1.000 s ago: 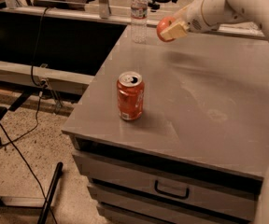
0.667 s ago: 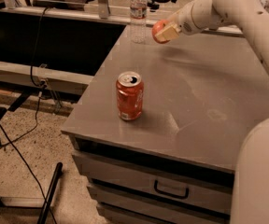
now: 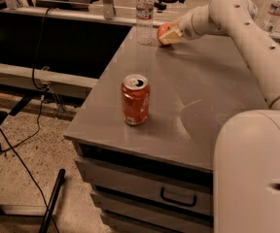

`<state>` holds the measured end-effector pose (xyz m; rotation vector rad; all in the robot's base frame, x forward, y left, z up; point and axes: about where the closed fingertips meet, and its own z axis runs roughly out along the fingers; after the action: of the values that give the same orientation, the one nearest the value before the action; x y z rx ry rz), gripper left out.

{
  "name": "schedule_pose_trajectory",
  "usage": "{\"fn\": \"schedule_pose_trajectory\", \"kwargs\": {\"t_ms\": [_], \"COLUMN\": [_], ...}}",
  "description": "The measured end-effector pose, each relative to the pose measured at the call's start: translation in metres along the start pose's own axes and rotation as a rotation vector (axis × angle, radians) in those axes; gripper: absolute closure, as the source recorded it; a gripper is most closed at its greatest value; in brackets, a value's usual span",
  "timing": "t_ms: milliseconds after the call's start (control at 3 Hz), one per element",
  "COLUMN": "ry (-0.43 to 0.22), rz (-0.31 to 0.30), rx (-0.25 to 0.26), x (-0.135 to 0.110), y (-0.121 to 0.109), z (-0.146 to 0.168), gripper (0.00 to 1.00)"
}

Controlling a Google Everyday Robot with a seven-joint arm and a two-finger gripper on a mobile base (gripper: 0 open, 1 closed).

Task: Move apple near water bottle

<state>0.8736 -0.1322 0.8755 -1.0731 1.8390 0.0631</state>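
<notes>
The red-orange apple (image 3: 165,33) is held in my gripper (image 3: 170,35) at the far edge of the grey table (image 3: 198,101), low over the surface. The gripper is shut on the apple, with pale fingers around its right side. The water bottle (image 3: 144,14), clear with a white cap and pale label band, stands upright just left of the apple, a short gap between them. My white arm reaches in from the right across the table's back.
An orange-red soda can (image 3: 135,99) stands upright near the table's front left. A smaller-looking clear bottle (image 3: 276,8) stands at the far right behind the arm. Drawers (image 3: 179,198) sit under the tabletop. Cables and a dark pole lie on the floor at left.
My gripper has carried the apple leftward and lower, closer to the water bottle. The can and bottles have not moved.
</notes>
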Motion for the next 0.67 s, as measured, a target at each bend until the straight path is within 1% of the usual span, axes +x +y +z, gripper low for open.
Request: {"fn": "schedule_pose_trajectory", "kwargs": {"t_ms": [333, 667], "ry": [0.0, 0.0], "rz": [0.0, 0.0], "rx": [0.0, 0.0], "x": [-0.0016, -0.0021], "y": [-0.0009, -0.0011], "z": [-0.0011, -0.0014], "gripper": [0.85, 0.61]}}
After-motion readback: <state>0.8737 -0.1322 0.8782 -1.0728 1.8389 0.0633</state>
